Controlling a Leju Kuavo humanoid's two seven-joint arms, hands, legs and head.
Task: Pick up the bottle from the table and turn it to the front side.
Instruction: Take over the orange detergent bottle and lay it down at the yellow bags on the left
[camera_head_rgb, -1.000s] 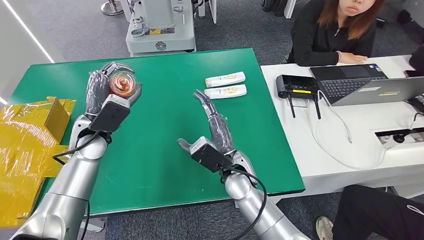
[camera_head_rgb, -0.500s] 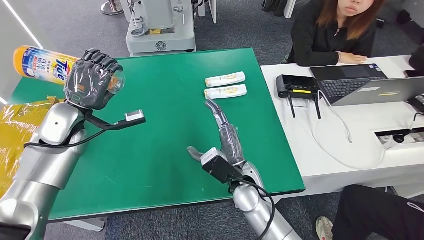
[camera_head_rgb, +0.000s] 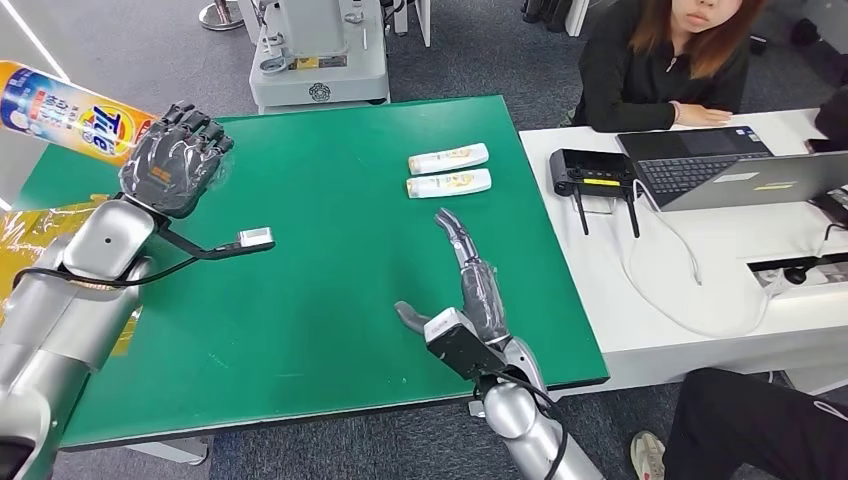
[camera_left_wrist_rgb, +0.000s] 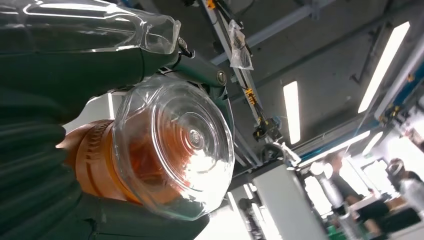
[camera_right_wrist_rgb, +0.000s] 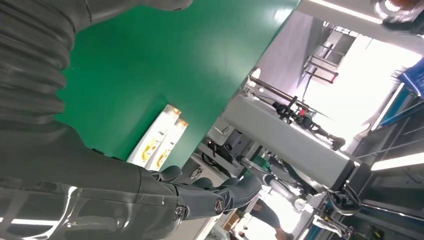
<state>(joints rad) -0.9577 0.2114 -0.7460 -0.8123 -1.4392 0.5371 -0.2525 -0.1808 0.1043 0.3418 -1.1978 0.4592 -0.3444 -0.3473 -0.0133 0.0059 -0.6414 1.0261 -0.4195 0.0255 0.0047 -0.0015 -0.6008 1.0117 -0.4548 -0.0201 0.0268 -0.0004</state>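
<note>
We see the left hand (camera_head_rgb: 172, 160) raised above the far left corner of the green table (camera_head_rgb: 330, 260), its dark fingers (camera_head_rgb: 190, 125) curled tightly round a Tide detergent bottle (camera_head_rgb: 62, 110). The bottle lies nearly level in that fist, its orange and yellow labelled body sticking out past the back of the fingers toward the left edge of the head view, clear of the tabletop. In the left wrist view the bottle's clear cap end (camera_left_wrist_rgb: 175, 150) faces the camera, with orange plastic behind it and the fingers wrapped close on both sides.

The right hand (camera_head_rgb: 470, 290) hovers over the near right part of the table, holding nothing. Its fingers (camera_head_rgb: 455, 232) are stretched out straight and pressed side by side, while the thumb (camera_head_rgb: 408, 316) juts out apart from them.

Beyond those fingertips, well apart from them, two small white tubes (camera_head_rgb: 449, 171) lie side by side on the table. A person in black (camera_head_rgb: 665, 70) sits at the white desk (camera_head_rgb: 700, 270) further right, beside open laptops (camera_head_rgb: 720, 165).
</note>
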